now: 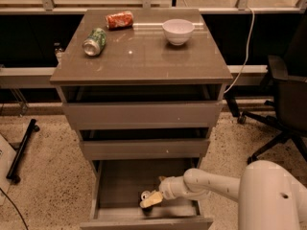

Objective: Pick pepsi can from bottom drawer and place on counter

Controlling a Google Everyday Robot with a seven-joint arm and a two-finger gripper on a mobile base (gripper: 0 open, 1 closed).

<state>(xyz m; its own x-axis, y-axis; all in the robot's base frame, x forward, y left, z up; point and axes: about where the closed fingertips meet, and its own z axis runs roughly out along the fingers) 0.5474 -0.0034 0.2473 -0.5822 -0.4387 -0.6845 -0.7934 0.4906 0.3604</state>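
- Reaching into the bottom drawer [120,181], found gripper [150,201] low, near front wall.
- Located pepsi can [145,195] at its tip, just leftward, apparently upright.
- Could not tell grip state.

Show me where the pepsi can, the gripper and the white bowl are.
pepsi can [145,195]: camera view, silver top.
gripper [151,200]: camera view, its front end, inside the bottom drawer [120,183].
white bowl [178,31]: camera view, outer wall.
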